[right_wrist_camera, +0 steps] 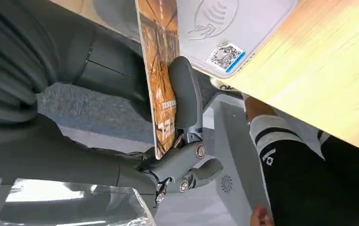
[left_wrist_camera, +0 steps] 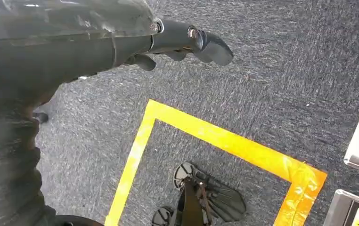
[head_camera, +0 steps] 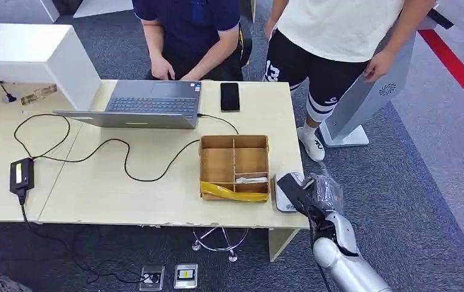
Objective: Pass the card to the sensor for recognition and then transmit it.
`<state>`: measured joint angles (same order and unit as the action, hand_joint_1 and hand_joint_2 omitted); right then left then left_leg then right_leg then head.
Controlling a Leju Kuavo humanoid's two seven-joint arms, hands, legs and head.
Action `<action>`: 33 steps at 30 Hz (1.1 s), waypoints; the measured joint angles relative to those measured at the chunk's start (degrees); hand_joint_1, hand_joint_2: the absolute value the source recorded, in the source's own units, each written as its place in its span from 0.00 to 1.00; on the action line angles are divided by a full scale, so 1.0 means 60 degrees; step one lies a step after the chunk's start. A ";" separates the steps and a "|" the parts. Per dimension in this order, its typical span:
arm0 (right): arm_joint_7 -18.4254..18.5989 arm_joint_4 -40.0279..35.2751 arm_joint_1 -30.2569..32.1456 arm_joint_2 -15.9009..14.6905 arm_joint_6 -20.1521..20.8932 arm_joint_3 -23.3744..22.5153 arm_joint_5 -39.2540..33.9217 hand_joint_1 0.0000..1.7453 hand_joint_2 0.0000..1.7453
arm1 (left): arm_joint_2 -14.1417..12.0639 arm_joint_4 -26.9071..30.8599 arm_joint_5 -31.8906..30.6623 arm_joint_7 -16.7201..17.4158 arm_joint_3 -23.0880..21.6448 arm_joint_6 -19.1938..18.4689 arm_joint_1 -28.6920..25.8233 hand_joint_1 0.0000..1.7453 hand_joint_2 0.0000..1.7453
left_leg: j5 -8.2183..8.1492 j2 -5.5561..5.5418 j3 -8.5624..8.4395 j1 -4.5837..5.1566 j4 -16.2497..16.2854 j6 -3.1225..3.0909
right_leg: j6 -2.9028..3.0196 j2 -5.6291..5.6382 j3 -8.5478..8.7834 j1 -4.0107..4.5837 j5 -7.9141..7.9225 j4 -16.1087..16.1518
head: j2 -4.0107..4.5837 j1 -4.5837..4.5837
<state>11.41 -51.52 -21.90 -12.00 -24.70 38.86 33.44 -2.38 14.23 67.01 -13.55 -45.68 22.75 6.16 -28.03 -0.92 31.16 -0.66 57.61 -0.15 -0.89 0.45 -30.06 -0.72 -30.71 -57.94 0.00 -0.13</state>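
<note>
Pinched in the right hand [right_wrist_camera: 177, 141], the card [right_wrist_camera: 159, 70] is held over the sensor [head_camera: 285, 196] at the table's [head_camera: 126, 194] front right corner. The left hand [left_wrist_camera: 177, 42] is hung over carpet, fingers loosely apart, nothing held.

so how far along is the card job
Done: the right robot hand already holds the card. In hand: the card is up by the white sensor at the table's right edge, over or beside it. Left: the handover; the left robot hand hangs over the floor.

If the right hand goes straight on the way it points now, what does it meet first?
Probably the white sensor at the table's corner: the right hand holds the card just by it, though depth is unclear.
</note>
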 joint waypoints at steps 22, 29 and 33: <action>-0.0721 0.0367 -0.0115 0.0171 -0.1323 -0.0521 -0.0415 1.00 1.00 | -0.0055 0.0000 0.0051 0.0033 -0.0011 0.0087 0.0076 0.00 1.00 | 0.0008 0.0008 -0.0006 0.0002 0.0001 -0.0008 | -0.0002 0.0014 0.0009 -0.0002 0.0011 -0.0001 | 0.0000 0.0000; -0.0645 -0.1864 -0.0123 -0.0069 -0.1650 -0.1151 0.0014 1.00 1.00 | -0.0055 0.0000 0.0146 -0.0047 -0.0011 0.0113 0.0049 0.00 1.00 | 0.0008 0.0007 -0.0006 0.0002 0.0001 -0.0008 | -0.0002 0.0012 0.0007 -0.0001 0.0011 -0.0001 | 0.0000 0.0000; -0.0299 -0.3522 -0.0392 -0.0247 -0.1319 -0.1380 0.0408 1.00 1.00 | -0.0055 0.0000 0.0171 -0.0058 -0.0026 0.0117 0.0030 0.00 1.00 | 0.0008 0.0013 -0.0008 0.0001 0.0001 -0.0008 | -0.0002 0.0017 0.0005 -0.0001 0.0011 -0.0002 | 0.0003 0.0004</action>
<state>9.61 -72.64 -24.25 -13.48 -32.62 30.58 35.89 -2.71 14.23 68.04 -13.90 -45.83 23.45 6.34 -27.99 -0.85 31.12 -0.66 57.62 -0.20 -0.90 0.56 -30.03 -0.73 -30.64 -57.95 0.02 -0.11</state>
